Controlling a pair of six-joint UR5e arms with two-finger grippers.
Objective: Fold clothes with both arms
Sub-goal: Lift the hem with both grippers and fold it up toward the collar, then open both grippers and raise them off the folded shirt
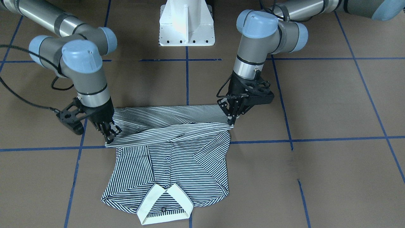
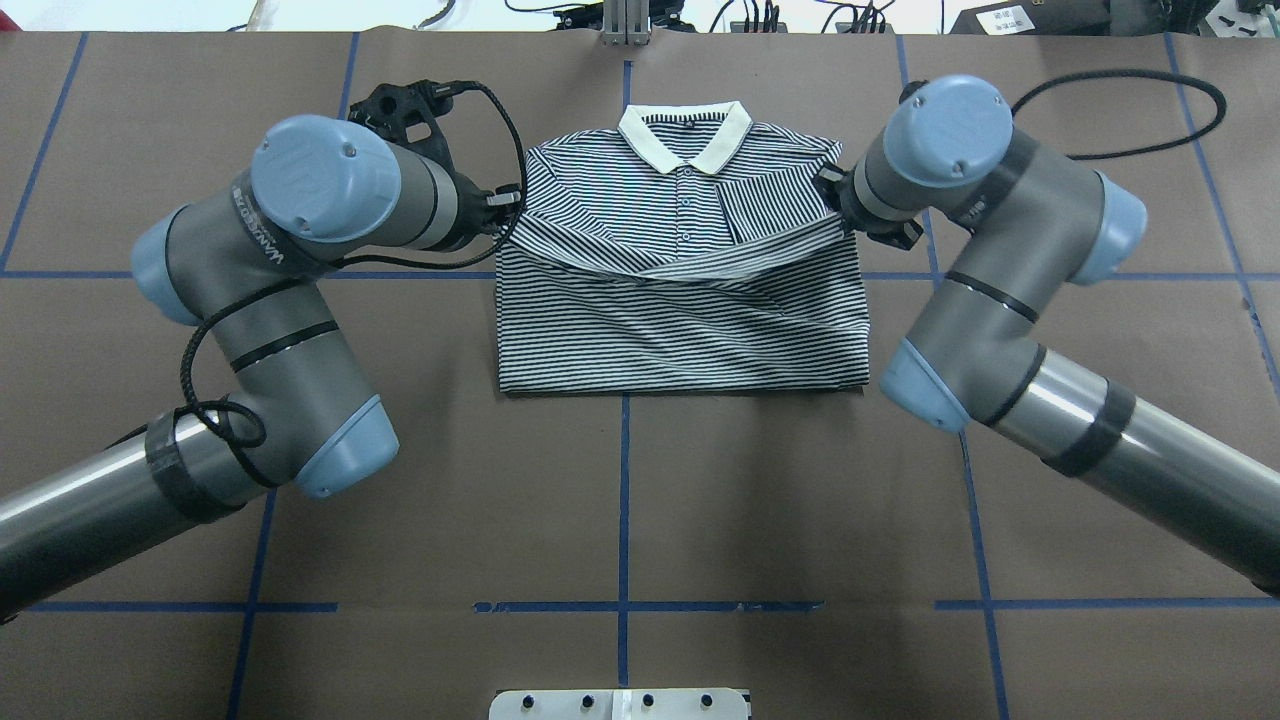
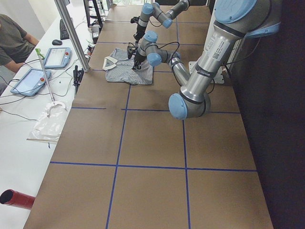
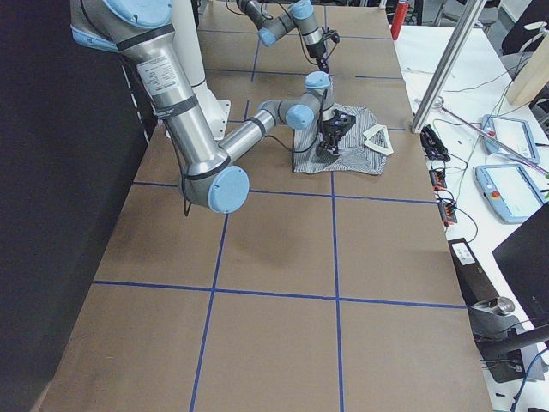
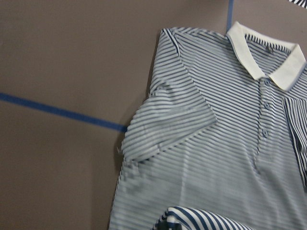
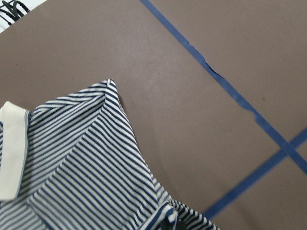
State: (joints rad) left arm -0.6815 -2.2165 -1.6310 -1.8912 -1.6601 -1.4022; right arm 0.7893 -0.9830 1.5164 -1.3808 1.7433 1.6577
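While the striped polo shirt (image 1: 167, 167) lies on the brown surface (image 1: 332, 104) in the lower middle of the front-facing view, with its cream collar (image 1: 150, 202) close to the bottom edge, both tools have a grip on its lower hem. The left tool (image 1: 232, 120), a little right of the centre in that view, has its fingers pressed together on one corner of the hem. The right tool (image 1: 109, 135), at the left, pinches the other corner in the same way. Between them the hem is raised from the surface and stretched into a long, slightly twisted band, which hangs over the lower part of the shirt front. Both sleeves are folded inward over the chest, and the row of small buttons shows between them. In the overhead view the shirt sits in the upper middle, collar at the top, and the lifted part reaches to just under the placket. The left arm (image 2: 300, 200) bends in from the left of that view, the right arm (image 2: 960, 200) from the right. Blue tape lines (image 1: 316, 138) divide the surface into squares, and a white pedestal (image 1: 186, 25) stands at the top of the front-facing view. The wrist views show striped fabric, the surface and, at the bottom edge, the fingertips. A person (image 3: 12, 38) sits at the upper left of the left side view.
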